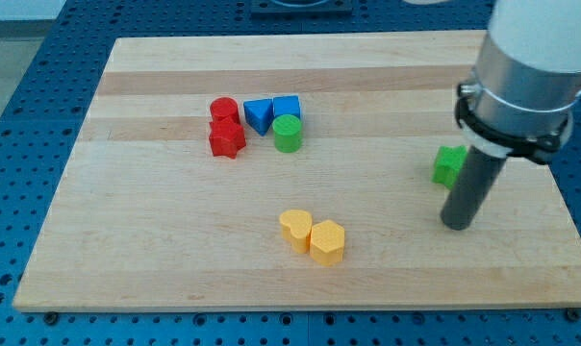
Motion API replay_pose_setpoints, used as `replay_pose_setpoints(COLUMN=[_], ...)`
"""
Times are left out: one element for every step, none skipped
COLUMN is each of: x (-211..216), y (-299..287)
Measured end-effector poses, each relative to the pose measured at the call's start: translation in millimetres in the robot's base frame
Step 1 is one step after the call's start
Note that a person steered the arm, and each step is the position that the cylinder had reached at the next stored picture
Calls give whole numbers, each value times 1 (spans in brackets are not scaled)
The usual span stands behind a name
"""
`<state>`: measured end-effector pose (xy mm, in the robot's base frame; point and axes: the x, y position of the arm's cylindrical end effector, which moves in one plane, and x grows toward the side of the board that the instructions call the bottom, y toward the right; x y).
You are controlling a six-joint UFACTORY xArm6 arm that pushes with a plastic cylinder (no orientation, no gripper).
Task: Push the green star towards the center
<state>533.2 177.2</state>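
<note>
The green star (449,164) lies near the view's right side of the wooden board (156,240), partly hidden behind my rod. My tip (456,225) rests on the board just below and slightly to the right of the star, close to it. A cluster at the upper middle holds a red cylinder (223,109), a red star-like block (226,139), a blue triangle (259,115), a blue cube (287,107) and a green cylinder (288,134).
Two yellow blocks (294,230) (327,241) sit side by side, touching, at the lower middle. The board's right edge (569,221) is well to the right of my tip. Blue pegboard surrounds the board.
</note>
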Motion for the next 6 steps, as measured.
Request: replay_pose_setpoints(x=[-12, -27, -31, -43, -67, -87], y=[39, 60, 50, 32, 31, 18])
